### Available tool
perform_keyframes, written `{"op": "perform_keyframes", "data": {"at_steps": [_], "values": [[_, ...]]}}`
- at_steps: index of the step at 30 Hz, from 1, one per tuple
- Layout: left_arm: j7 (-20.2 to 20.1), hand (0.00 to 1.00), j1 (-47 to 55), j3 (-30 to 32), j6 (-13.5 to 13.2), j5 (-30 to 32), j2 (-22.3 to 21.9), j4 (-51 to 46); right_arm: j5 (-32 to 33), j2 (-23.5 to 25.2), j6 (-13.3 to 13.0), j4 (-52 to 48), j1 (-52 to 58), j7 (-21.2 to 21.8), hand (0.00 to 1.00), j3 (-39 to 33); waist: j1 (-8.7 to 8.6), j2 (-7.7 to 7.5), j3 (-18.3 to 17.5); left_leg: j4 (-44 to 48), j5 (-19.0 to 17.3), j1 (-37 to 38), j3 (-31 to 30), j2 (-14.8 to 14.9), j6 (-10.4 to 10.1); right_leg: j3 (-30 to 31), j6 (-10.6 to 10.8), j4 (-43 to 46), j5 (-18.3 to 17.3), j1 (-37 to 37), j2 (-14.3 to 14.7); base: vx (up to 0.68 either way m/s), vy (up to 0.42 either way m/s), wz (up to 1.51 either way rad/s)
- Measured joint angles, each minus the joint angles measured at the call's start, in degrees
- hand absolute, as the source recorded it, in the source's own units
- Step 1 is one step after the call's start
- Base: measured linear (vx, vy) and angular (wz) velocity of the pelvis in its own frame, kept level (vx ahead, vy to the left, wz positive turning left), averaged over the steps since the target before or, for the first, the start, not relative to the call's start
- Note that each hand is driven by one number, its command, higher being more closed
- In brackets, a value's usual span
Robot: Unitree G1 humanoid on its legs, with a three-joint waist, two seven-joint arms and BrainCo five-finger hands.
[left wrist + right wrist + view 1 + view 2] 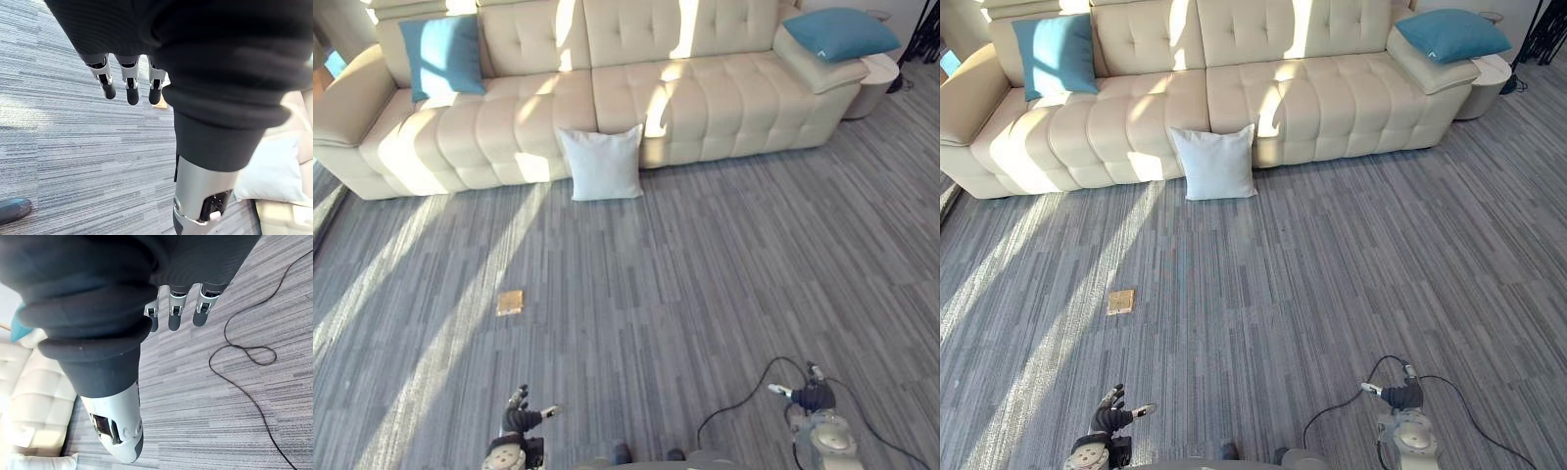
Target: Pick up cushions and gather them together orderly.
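A white cushion [603, 164] stands on the floor, leaning against the front of the cream sofa [705, 108]. A teal cushion [442, 55] leans upright on the sofa's left seat. Another teal cushion [839, 32] lies flat on the sofa's right armrest. My left hand [522, 419] hangs low near the bottom edge, far from all cushions, with fingers [128, 83] straight and nothing held. My right hand [811, 396] hangs low at the lower right, its fingers [176, 308] relaxed and empty. The white cushion [274, 171] also shows past my left thumb.
A small tan square [510, 303] lies on the grey striped carpet between me and the sofa. A round pale side table [876, 83] stands beside the sofa's right end. A dark stand [925, 34] is in the far right corner.
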Motion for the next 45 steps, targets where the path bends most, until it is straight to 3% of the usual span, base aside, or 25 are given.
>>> {"op": "perform_keyframes", "data": {"at_steps": [5,13,20,24,26,27,29,30,33,35,36,37,38,39,40,41,42,43,44,45], "values": [[0.0,0.00,0.0,0.0,0.0,0.0,0.1,0.0,0.1,-1.3,0.1,0.2,0.0,0.0,0.00,-0.2,-0.10,0.25,0.0,1.2,-0.7,-0.1,0.1,0.3,-1.0,-0.1,0.4,0.4,-0.3,0.2,0.0,0.00,-0.006,0.00],[-0.1,0.00,0.1,0.0,0.0,-0.3,0.4,0.0,0.7,-1.4,1.5,1.1,-0.3,0.0,0.00,-0.2,-0.17,0.78,0.1,1.7,-0.8,-0.7,0.0,0.4,-0.7,-0.5,1.0,1.5,-0.7,-0.5,0.0,-0.04,-0.015,0.02],[-0.1,0.00,0.4,2.1,0.6,-1.6,-0.6,-1.7,3.5,-0.1,1.7,1.3,-1.6,-0.2,0.00,-0.3,0.16,1.01,0.4,5.1,-3.2,-6.2,2.2,0.6,2.9,-0.5,0.9,1.2,-0.7,-4.7,-0.1,-0.05,0.020,-0.10],[0.0,0.00,0.6,3.7,0.7,-2.8,-0.8,-5.1,4.2,0.8,1.9,1.3,-3.2,-0.3,0.00,-0.3,0.54,0.97,0.7,9.4,-6.5,-10.5,3.6,0.6,4.6,-0.5,1.6,2.3,-2.0,-7.8,-0.9,-0.02,0.071,-0.15],[0.1,0.00,0.7,4.0,0.7,-3.7,-0.8,-8.0,4.9,1.3,2.3,1.4,-2.9,-0.3,0.00,-0.3,0.83,0.54,1.3,13.9,-10.9,-12.1,4.5,0.5,5.5,-1.2,5.6,12.7,-6.5,-12.2,-2.5,0.05,0.107,-0.07],[0.2,0.00,0.8,4.1,0.7,-3.8,-0.8,-8.4,5.0,1.5,2.4,1.5,-2.9,-0.3,0.00,0.0,1.06,0.33,1.5,14.1,-11.5,-12.0,4.5,0.3,5.7,-2.1,5.5,16.8,-6.7,-14.0,-3.2,0.10,0.148,-0.08],[0.3,0.00,0.3,3.8,0.7,-4.5,0.1,-9.0,5.1,2.2,2.6,1.6,-2.7,-0.3,0.00,1.5,1.30,-0.69,2.7,14.3,-13.1,-9.6,4.0,-0.6,6.9,-5.1,4.7,33.7,-7.1,-21.4,-5.8,0.19,0.110,0.01],[0.5,0.00,0.2,3.6,0.8,-4.6,0.6,-9.0,5.1,2.5,2.7,1.5,-2.6,-0.3,0.00,2.3,1.17,-1.11,3.3,14.4,-13.9,-8.2,3.7,-0.6,7.3,-5.4,4.1,37.0,-8.0,-23.2,-6.0,0.30,0.074,0.15],[1.5,0.00,-0.2,2.0,0.9,-4.6,1.8,-9.0,5.2,3.2,2.7,1.3,-2.4,-0.3,0.00,3.4,-0.08,-1.24,4.3,12.8,-15.3,-3.2,0.8,-0.5,6.9,-8.4,3.8,33.9,-9.3,-27.7,-6.4,0.42,0.048,0.41],[1.5,0.00,-2.5,1.2,0.9,-4.6,1.4,-8.8,5.5,2.3,2.7,1.3,-2.4,-0.3,0.00,3.4,-0.98,0.12,5.6,10.1,-15.3,0.7,-1.8,1.2,6.8,-9.9,2.4,24.8,-6.6,-31.2,-4.5,0.49,-0.014,0.70],[1.5,0.00,-3.5,1.1,0.9,-4.7,1.1,-8.8,5.7,1.9,2.6,1.3,-2.3,-0.3,0.00,3.4,-1.54,0.41,6.0,8.6,-15.2,2.4,-3.3,2.0,5.7,-9.9,2.3,19.5,-3.4,-32.4,-3.3,0.74,-0.060,0.93],[1.5,0.00,-4.6,0.9,0.8,-4.7,1.2,-8.7,5.7,1.8,2.6,0.9,-1.3,-0.3,0.00,3.4,-1.76,-0.20,6.1,8.0,-15.7,4.7,-5.0,2.2,2.6,-9.4,0.9,12.5,3.7,-33.8,-2.6,0.67,-0.082,0.85],[1.5,0.00,-4.6,0.9,0.8,-4.7,1.1,-8.7,5.7,1.8,2.6,0.5,-1.1,-0.3,0.00,3.4,-1.88,-0.75,5.8,8.1,-16.5,6.0,-5.3,2.1,1.3,-9.3,-0.2,11.3,6.7,-34.1,-2.6,0.85,-0.134,0.82],[1.5,0.00,-4.5,1.0,0.8,-4.6,0.6,-8.3,5.7,1.6,2.6,0.4,-0.3,-0.3,0.00,3.2,-2.30,0.02,6.1,8.9,-17.2,7.1,-6.0,3.0,-0.1,-9.0,-3.5,14.2,11.8,-34.0,-2.9,0.72,-0.140,0.53],[1.4,0.00,-4.9,0.9,0.8,-4.6,0.1,-7.8,5.6,1.7,2.7,0.3,-1.8,-0.3,0.00,3.1,-2.36,1.21,6.3,13.9,-15.8,5.4,-5.2,4.2,-4.3,-10.5,-4.2,18.5,7.9,-34.3,-3.1,0.70,-0.146,0.42],[1.3,0.00,-4.9,0.9,0.8,-4.6,-0.2,-7.5,5.6,1.8,2.6,0.2,-2.1,-0.2,0.00,3.1,-2.45,1.12,6.4,17.9,-13.7,3.8,-4.2,4.1,-7.5,-10.5,-4.0,19.3,6.1,-33.7,-3.7,0.68,-0.162,0.29],[1.3,0.00,-4.8,1.0,0.8,-4.5,-1.3,-7.0,5.7,1.8,2.6,0.1,-2.6,-0.2,0.00,3.2,-2.41,1.36,7.2,29.7,-7.3,-0.1,-2.6,5.1,-9.6,-10.6,-4.0,18.2,3.6,-29.6,-3.9,0.70,-0.188,0.27],[1.2,0.00,-4.1,1.3,0.8,-4.5,-2.1,-7.0,5.7,1.9,2.6,0.0,-2.9,-0.3,0.00,3.8,-1.63,1.36,8.5,44.6,-2.3,-4.9,-0.7,8.6,-9.1,-10.8,-4.0,14.9,2.3,-23.1,-3.0,0.69,-0.179,0.21],[1.2,0.00,-3.7,1.5,0.8,-4.5,-2.3,-7.1,6.0,2.2,2.5,0.0,-2.9,-0.3,0.00,4.3,-1.21,1.36,8.5,51.2,-3.7,-7.5,0.9,10.8,-6.9,-10.8,-4.2,13.4,1.9,-20.0,-2.2,0.64,-0.144,0.04],[1.2,0.00,-3.5,1.6,0.8,-4.5,-2.4,-7.4,7.0,3.4,2.5,-1.8,-2.6,-0.5,0.00,5.0,0.03,1.21,8.8,60.1,-6.1,-11.9,3.6,13.9,-3.2,-10.6,-4.9,10.9,0.9,-14.5,-1.5,0.57,-0.109,-0.11]]}}
